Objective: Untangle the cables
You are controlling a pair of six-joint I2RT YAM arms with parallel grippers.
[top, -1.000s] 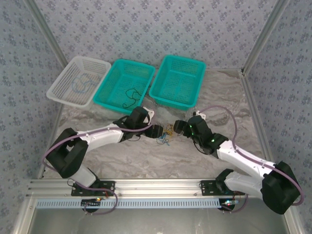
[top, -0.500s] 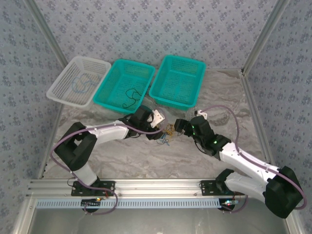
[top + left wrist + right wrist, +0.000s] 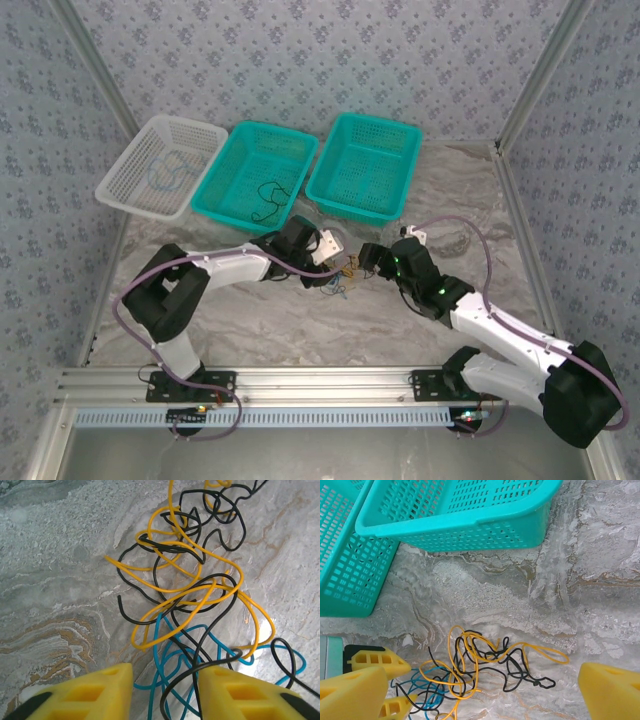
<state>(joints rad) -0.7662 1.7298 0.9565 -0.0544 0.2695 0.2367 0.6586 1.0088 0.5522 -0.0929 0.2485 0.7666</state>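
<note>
- Top external view: a tangle of thin yellow, black and blue cables [image 3: 343,276] lies near the centre of the grey marbled table top [image 3: 300,325]. The left gripper [image 3: 338,266] meets the tangle from 10 o'clock. The right gripper [image 3: 364,262] is just beside it at 2 o'clock. Three baskets stand along the far side. A white plastic mesh basket [image 3: 125,180] at 10 o'clock holds a loose blue cable [image 3: 165,172]. A middle teal plastic mesh basket [image 3: 240,150] at 11 o'clock holds a loose black cable [image 3: 268,195]. A right teal plastic mesh basket [image 3: 345,205] stands at 12 o'clock.
- Left wrist view: the left gripper [image 3: 165,674] shows its yellow fingers [image 3: 100,695] at 6 o'clock, partly parted and clamping nothing. Black and blue strands of the tangle [image 3: 190,585] run into the gap between them. Yellow loops spread toward 12 o'clock and blue loops lie at 5 o'clock.
- Right wrist view: the right gripper [image 3: 482,672] is released, its yellow fingers [image 3: 350,695] spread wide at 7 and 4 o'clock. The tangle [image 3: 480,662] lies on the table top [image 3: 560,610] between them. The left gripper [image 3: 411,685] sits at the tangle's blue end at 8 o'clock. The right teal plastic mesh basket [image 3: 470,535] is at 12 o'clock and the middle teal plastic mesh basket [image 3: 345,570] at 10 o'clock.
</note>
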